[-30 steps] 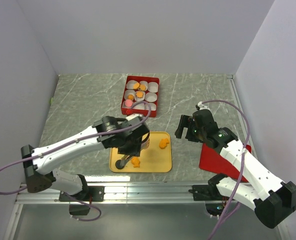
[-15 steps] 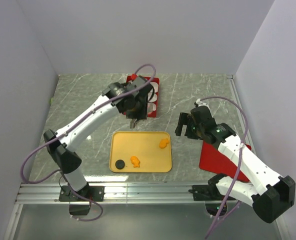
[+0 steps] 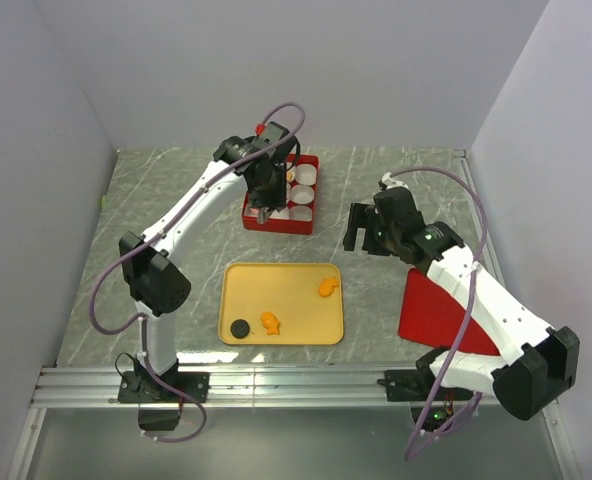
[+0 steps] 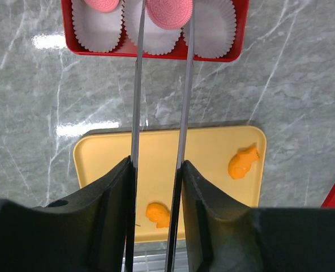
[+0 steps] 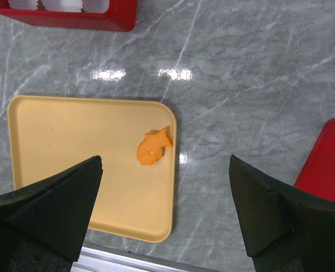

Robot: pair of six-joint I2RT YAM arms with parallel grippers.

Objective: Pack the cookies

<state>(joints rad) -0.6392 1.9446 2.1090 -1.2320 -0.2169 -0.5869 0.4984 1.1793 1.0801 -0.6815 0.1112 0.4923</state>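
Worktop (image 3: 156, 230) of grey veined stone carries everything, with both arms rising from its lower edge in the top view. The left arm (image 3: 191, 215) stands up from the lower left and stretches to the upper centre, its wrist tipped down over the left side of the red box (image 3: 276, 226). In the left wrist view its long thin fingers (image 4: 136, 113) run to the top of the frame, and the left jaws are closed on a pink cookie (image 4: 169, 12) above a white paper cup (image 4: 215, 28). The right arm (image 3: 476, 290) bends in from the lower right. The right jaws stand wide apart with nothing between them, hanging over bare stone right of the yellow tray (image 3: 296, 310).

From above, the left wrist hides the box's left cups. In the left wrist view the top edge cuts off the box and both pink rounds. The red lid (image 3: 436, 320) lies partly under the right arm.

The tray sits at lower centre, well apart from the box. On it lie two orange fish cookies (image 3: 326, 288) (image 3: 270, 321) and, just left of the lower one, a black cookie (image 3: 240, 327). A second pink round (image 4: 102, 4) rests in the cup left of the held one.
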